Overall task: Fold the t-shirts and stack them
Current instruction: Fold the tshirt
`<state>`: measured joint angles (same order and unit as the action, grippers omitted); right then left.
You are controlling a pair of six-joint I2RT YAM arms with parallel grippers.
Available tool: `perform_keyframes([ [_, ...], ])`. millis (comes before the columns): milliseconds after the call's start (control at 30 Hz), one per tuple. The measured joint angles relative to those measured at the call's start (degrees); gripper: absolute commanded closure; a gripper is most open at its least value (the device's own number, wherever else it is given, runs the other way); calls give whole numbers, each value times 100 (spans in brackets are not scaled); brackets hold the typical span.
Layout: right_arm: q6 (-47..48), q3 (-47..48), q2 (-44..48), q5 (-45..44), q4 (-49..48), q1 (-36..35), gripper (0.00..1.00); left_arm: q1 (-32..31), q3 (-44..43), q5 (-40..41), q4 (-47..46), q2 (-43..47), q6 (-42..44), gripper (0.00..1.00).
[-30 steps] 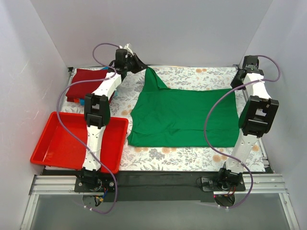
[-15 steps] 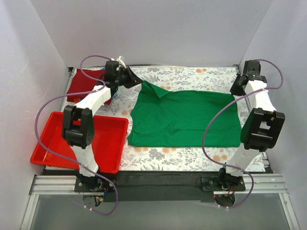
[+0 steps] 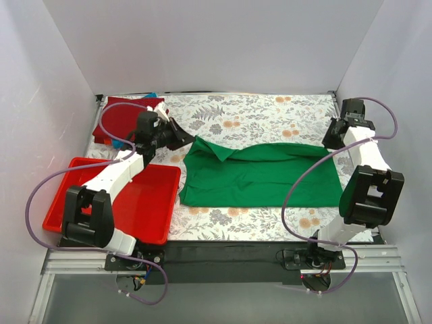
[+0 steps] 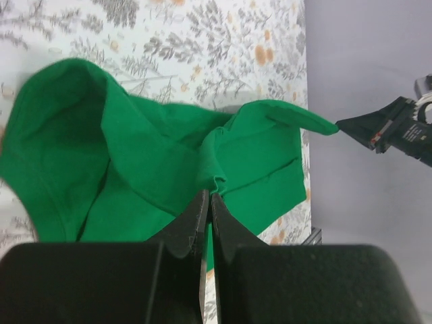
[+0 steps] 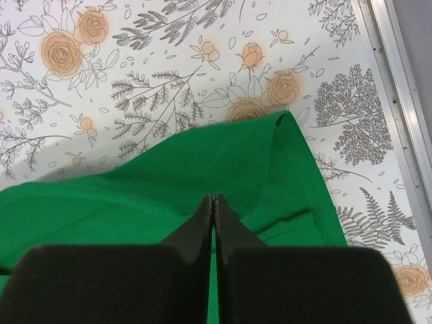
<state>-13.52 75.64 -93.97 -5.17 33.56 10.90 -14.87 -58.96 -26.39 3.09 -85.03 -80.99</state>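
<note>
The bright green t-shirt [image 3: 263, 179] lies across the middle of the floral table, its far edge lifted and drawn over the near half. My left gripper [image 3: 189, 142] is shut on its far left corner; the left wrist view shows the jaws [image 4: 208, 194] pinching a green fold [image 4: 101, 155]. My right gripper [image 3: 329, 142] is shut on the far right corner, with cloth [image 5: 135, 202] at its closed jaws [image 5: 213, 198]; it also shows in the left wrist view [image 4: 378, 129]. The dark red shirt [image 3: 121, 116] lies folded at the far left, a teal edge [image 3: 118, 144] beneath it.
A red plastic tray [image 3: 67, 202] sits at the near left, under my left arm. Grey walls close in the table on three sides. A metal rail [image 5: 398, 74] runs along the table's right edge. Bare floral tablecloth [image 3: 256, 111] shows behind the green shirt.
Both grippers have moved toward the near edge, carrying the green shirt's far edge over its front half. The left arm has swung down over the tray.
</note>
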Motion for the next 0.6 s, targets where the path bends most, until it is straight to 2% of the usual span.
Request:
perform_keyframes([
  [367, 46, -837, 979, -332, -26, 0, 99, -120, 984, 26, 181, 1178, -146, 100],
  [600, 39, -1246, 1102, -667, -22, 0, 99, -262, 1510, 24, 238, 1508, -271, 100],
])
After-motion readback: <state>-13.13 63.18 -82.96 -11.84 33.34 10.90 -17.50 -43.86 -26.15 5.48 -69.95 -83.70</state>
